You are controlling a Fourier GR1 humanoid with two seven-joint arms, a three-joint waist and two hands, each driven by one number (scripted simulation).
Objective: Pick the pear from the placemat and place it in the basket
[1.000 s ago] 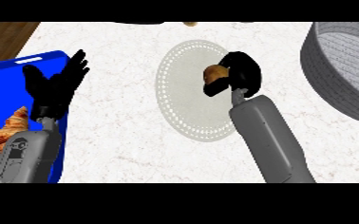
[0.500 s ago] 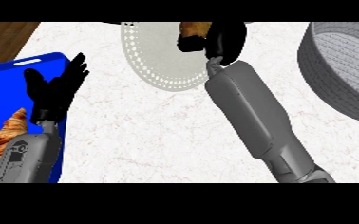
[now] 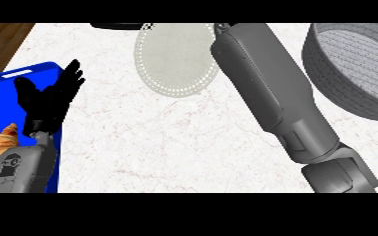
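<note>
Two smooth grey forearms (segmented casings); one black robot hand [image 3: 46, 99] at left.

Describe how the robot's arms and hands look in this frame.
Both forearms are smooth grey casings built in jointed segments. The right forearm is a long rounded tube; its hand is out of view. The left forearm ends in a black hand with slim fingers. No cables show; the left forearm has a dark marking.

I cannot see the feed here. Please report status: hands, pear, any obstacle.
Left hand open, resting at view's left over blue tray. Right hand out of view past top edge; only forearm shows. Pear not visible. Placemat bare; basket at right, right forearm between.
</note>
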